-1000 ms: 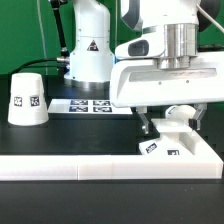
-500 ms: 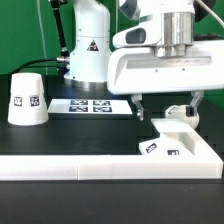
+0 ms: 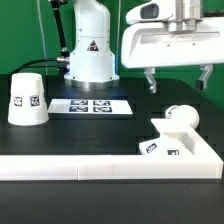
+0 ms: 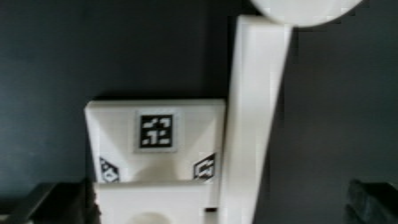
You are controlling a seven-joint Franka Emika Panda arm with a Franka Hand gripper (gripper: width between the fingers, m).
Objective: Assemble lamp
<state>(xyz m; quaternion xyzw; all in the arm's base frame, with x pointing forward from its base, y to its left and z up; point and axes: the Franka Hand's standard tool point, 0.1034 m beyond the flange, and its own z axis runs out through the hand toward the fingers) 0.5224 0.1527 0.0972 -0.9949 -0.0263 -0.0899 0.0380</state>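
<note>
The lamp's flat square base (image 3: 190, 150) lies at the exterior view's right, against the white front ledge. The round bulb (image 3: 182, 117) lies on its side on the table behind it. My gripper (image 3: 177, 80) hangs open and empty well above the bulb, with a finger on each side and touching nothing. The cone shade (image 3: 27, 97) stands alone at the exterior view's left. The wrist view looks down on the base (image 4: 160, 150) with its tags. The round end of the bulb (image 4: 157, 212) shows at the top of that view. My gripper (image 4: 210, 205) is open there too.
The marker board (image 3: 92, 104) lies flat in front of the white robot pedestal (image 3: 88, 50). A long white ledge (image 3: 70, 170) runs along the table's front edge; the shorter side ledge shows in the wrist view (image 4: 258, 110).
My gripper has moved up and sideways from around the bulb. The bulb has stayed lying on the table behind the base. The shade has not moved.
</note>
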